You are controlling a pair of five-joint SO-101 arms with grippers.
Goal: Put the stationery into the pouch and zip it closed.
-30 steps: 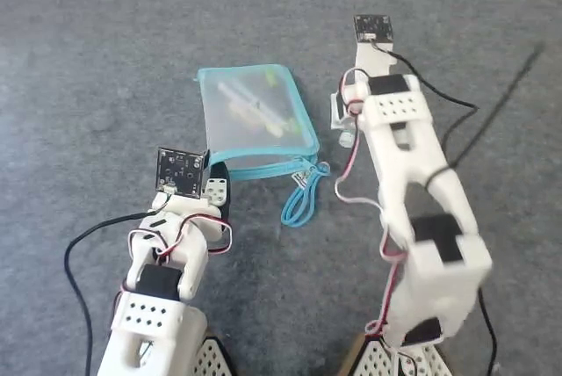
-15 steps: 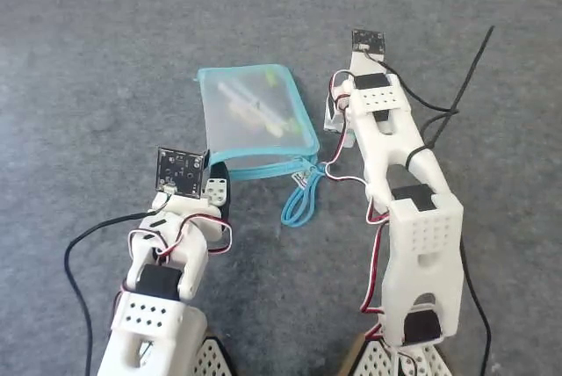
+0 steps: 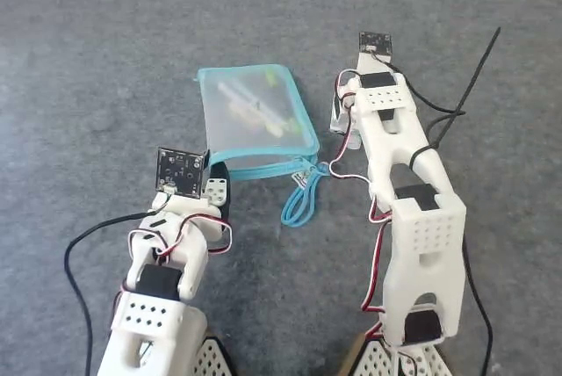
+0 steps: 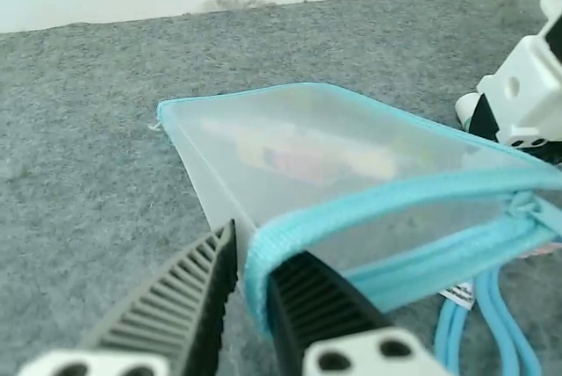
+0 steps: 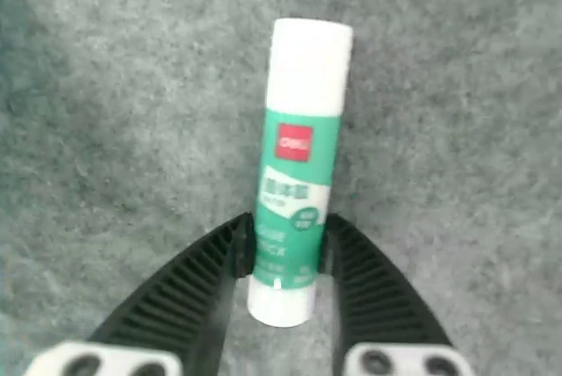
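Right arm has reached down vs 1 s ago, elbow lower & farther from the cam; left arm hasn't shifted. Right hand (image 5: 285,237) is closing on the lower end of the glue stick (image 5: 303,130), just beside the pouch (image 3: 255,121); can't tell if the stick is off the counter (image 3: 88,86) yet. Left hand (image 4: 255,262) pinches the pouch's blue zip edge, holding the lip raised. Other stationery shows thru the clear wall. Strap (image 3: 303,200) lies on the counter by the zip end.

Step, as I read it: get the stick in. Get the grip firm, lift clear, swing over the strap, not thru it. Line the stick up lengthwise w/ the mouth & feed it cap-first. Left hand shd hold the lip up till the stick is fully in.
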